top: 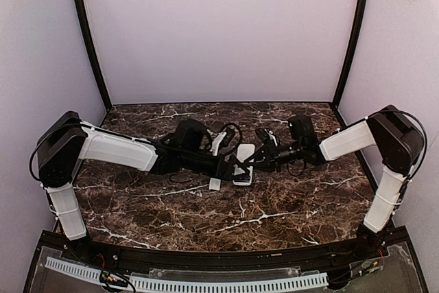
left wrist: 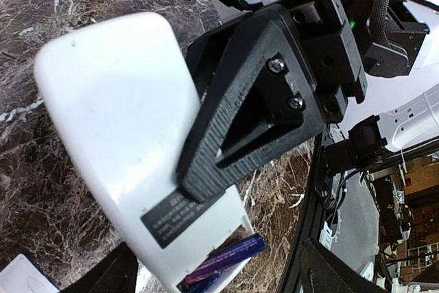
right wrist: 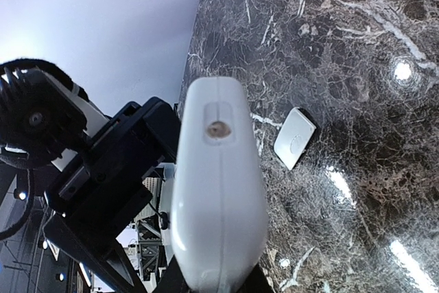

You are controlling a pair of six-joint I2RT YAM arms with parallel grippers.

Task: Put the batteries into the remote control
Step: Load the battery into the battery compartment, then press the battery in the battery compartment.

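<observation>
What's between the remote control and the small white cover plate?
Nothing; the right wrist view shows only bare marble tabletop between the remote control and the cover plate.

Two robot arms — left arm (top: 113, 149), right arm (top: 350, 138) — wore white shells between black joints, with thin black cables (top: 233, 127) looping. The right pincer (top: 252, 158) had a black, ribbed, triangular finger (left wrist: 226, 101) bearing two silver screws (left wrist: 276, 66).

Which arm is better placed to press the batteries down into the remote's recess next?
Left. The left gripper is open and free, its fingers either side of the batteries in the recess. The right gripper is shut on the remote control, steadying it.
</observation>
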